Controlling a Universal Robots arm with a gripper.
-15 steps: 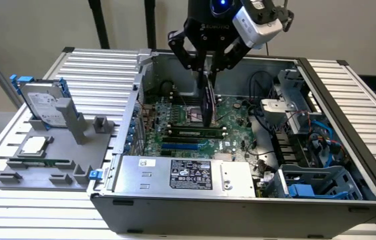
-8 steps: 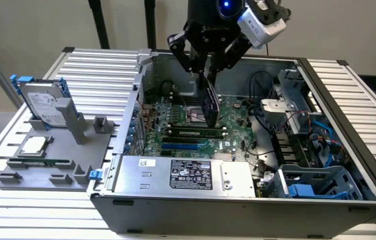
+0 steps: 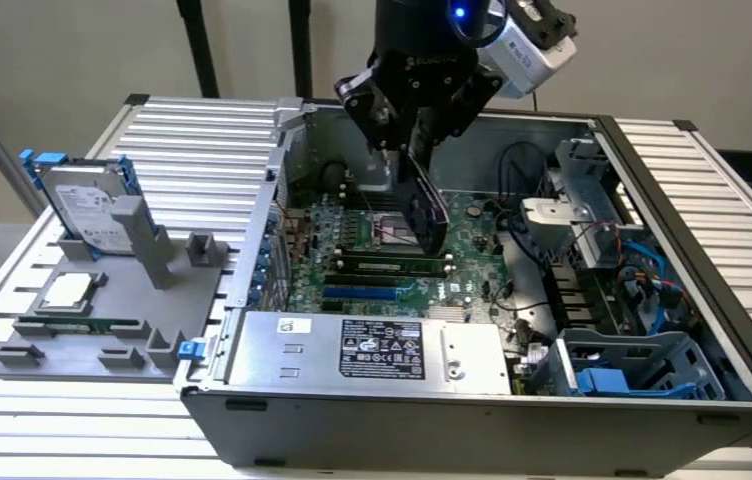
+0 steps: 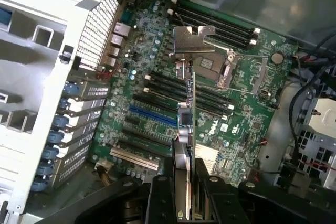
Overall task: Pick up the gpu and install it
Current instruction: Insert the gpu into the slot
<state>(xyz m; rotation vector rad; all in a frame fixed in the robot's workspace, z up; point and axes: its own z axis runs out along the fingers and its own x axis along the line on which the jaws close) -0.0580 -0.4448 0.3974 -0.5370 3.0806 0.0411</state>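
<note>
Gpu point(image 3: 430, 215): thin flat card, black face in ext. view. Edge-on in wrist view, w/ bent silver metal bracket point(image 4: 193, 39) at far end. Gripper point(image 3: 416, 155) jaws pinch card's upper edge. Card hangs near upright, a bit tilted, over green mobo point(image 3: 349, 235) inside open grey sheet-metal case point(image 3: 696, 240), above CPU socket/RAM slots, not in any slot. Long blue slot point(image 4: 152, 116) lies bare nearby. Boxy PSU point(image 3: 376, 350) at front wall. Cables point(image 3: 643, 290) crowd ext. view's right.
</note>
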